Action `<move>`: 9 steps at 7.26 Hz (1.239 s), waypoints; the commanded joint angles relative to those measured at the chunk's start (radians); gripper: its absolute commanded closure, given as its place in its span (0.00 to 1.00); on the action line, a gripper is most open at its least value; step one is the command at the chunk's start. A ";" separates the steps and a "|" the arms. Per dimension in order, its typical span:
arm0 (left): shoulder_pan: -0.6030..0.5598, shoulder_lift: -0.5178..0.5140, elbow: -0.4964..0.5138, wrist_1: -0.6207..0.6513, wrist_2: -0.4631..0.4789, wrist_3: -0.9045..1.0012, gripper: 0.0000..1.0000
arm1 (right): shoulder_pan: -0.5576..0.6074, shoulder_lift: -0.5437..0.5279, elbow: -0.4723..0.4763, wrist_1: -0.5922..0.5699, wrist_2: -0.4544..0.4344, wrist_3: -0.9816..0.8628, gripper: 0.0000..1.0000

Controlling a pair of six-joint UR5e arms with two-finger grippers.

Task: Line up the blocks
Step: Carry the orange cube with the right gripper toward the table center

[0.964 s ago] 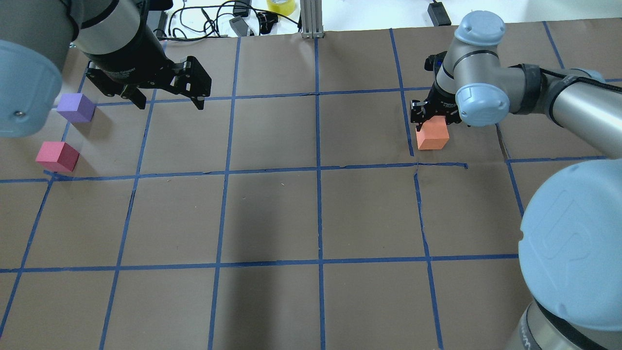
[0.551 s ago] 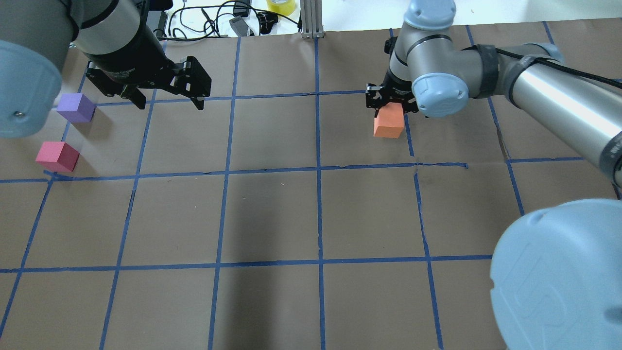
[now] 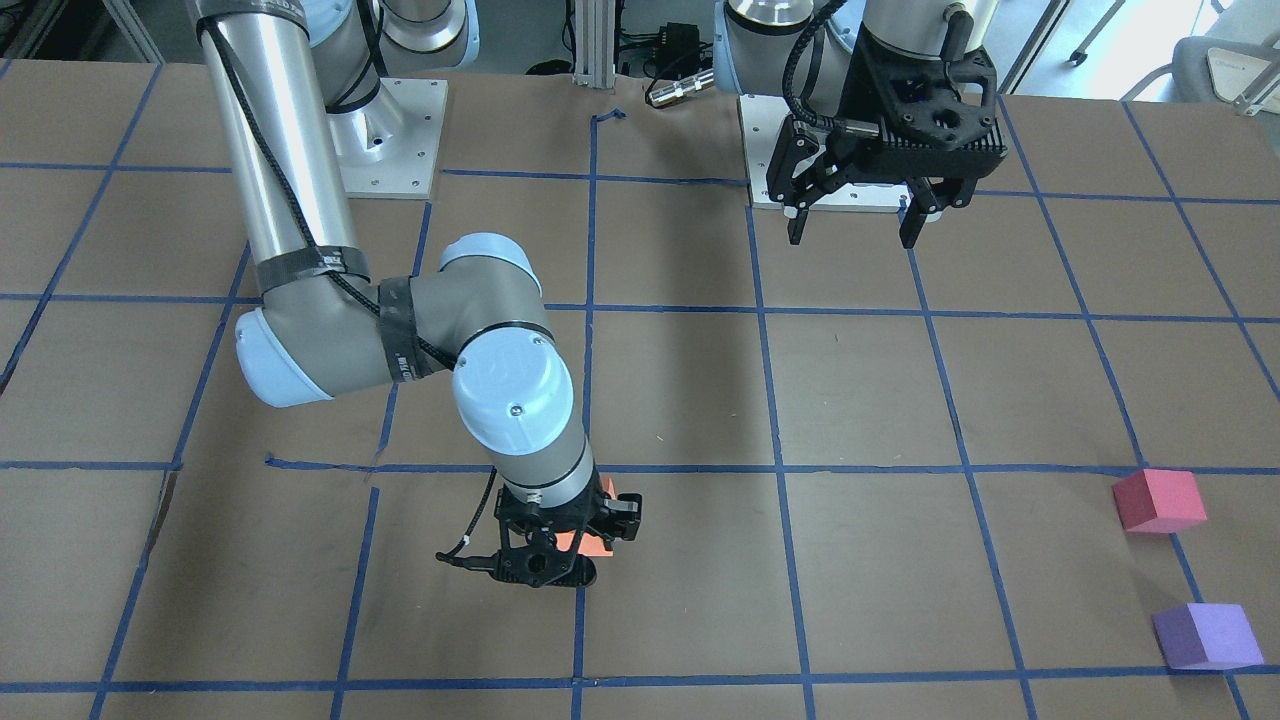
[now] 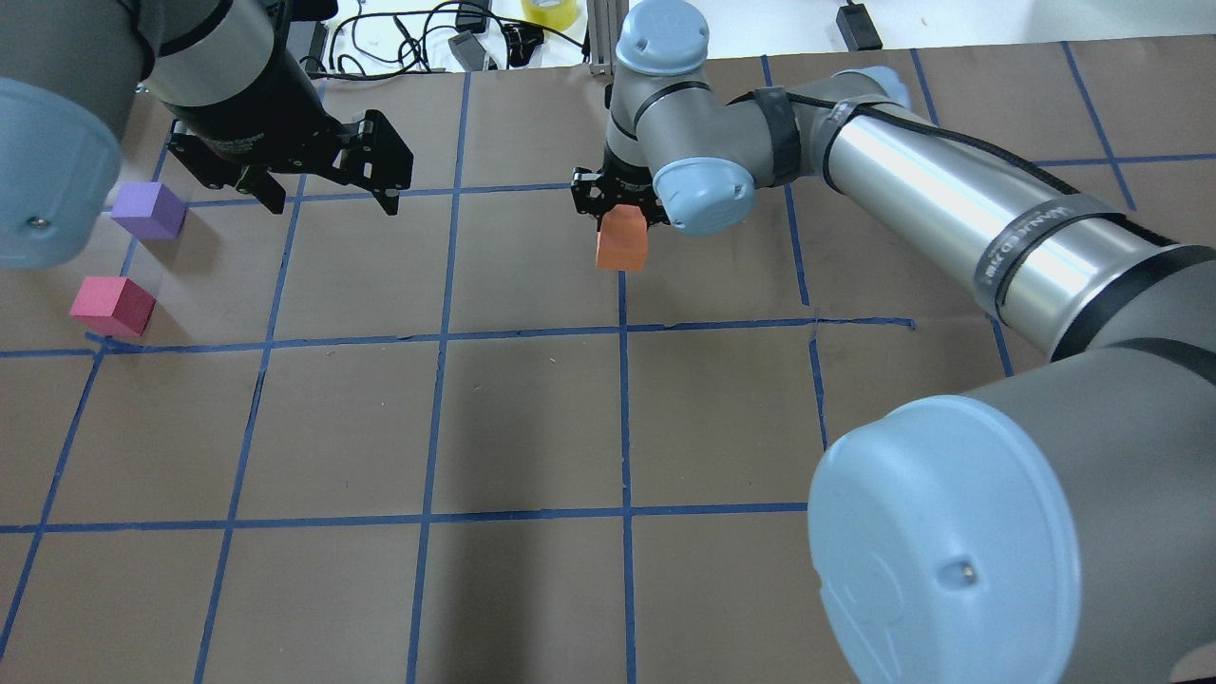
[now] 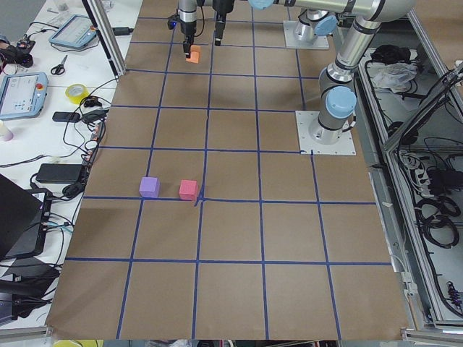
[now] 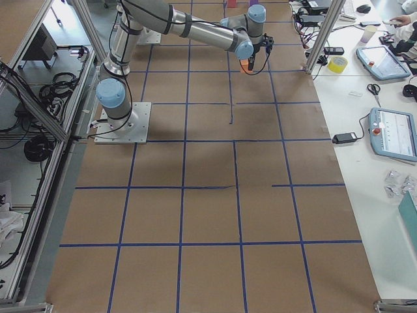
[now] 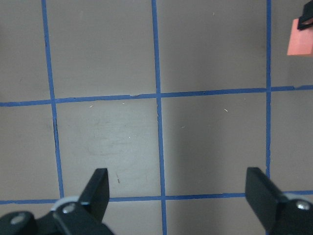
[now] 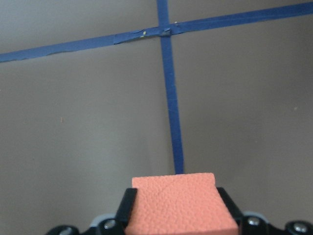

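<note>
Brown paper crossed by blue tape lines covers the table (image 4: 532,418), and over its far middle the right gripper (image 4: 619,220) points down with its two fingers closed flat against opposite sides of the orange block (image 4: 622,245). The wrist view shows a black finger (image 8: 128,205) pressed against the block on either side, with a tape line running straight ahead from beneath it. The block hangs over the central tape line that runs away from the robot, a little short of the far crossing; its underside is clear of the paper. The right arm reaches in across its own half to get there. Well apart, towards the far left, the left gripper (image 4: 332,201) hovers above the paper with its fingers spread wide and nothing between them. Beyond it, near the table's left edge, the purple block (image 4: 147,210) sits on the paper, and the pinkish red block (image 4: 112,306) sits just nearer the robot, the two apart from each other and far from the orange one. Compared with a second ago, the right gripper and the orange block have travelled leftward by roughly one grid square, from the right-hand column to the centre line. The left gripper, the purple block and the pinkish red block are where they were.
</note>
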 commanded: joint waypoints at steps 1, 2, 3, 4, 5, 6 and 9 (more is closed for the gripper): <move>-0.001 0.000 -0.001 -0.001 -0.001 0.000 0.00 | 0.038 0.056 -0.021 -0.034 0.000 0.006 0.99; -0.001 0.000 -0.001 -0.001 -0.001 0.000 0.00 | 0.039 0.068 -0.016 -0.036 -0.009 0.012 0.91; -0.001 0.000 -0.001 0.001 -0.001 0.000 0.00 | 0.039 0.073 -0.016 -0.042 -0.011 0.012 0.80; -0.001 0.000 -0.002 -0.001 -0.003 0.000 0.00 | 0.039 0.075 -0.014 -0.071 -0.029 0.009 0.40; -0.001 0.000 -0.010 0.001 -0.001 0.000 0.00 | 0.039 0.075 -0.014 -0.079 -0.052 0.012 0.00; -0.001 -0.003 -0.014 0.001 0.000 -0.003 0.00 | 0.039 0.061 -0.014 -0.067 -0.067 0.012 0.00; 0.006 -0.070 -0.011 0.119 -0.003 0.011 0.00 | 0.044 -0.005 -0.016 -0.018 -0.098 0.011 0.00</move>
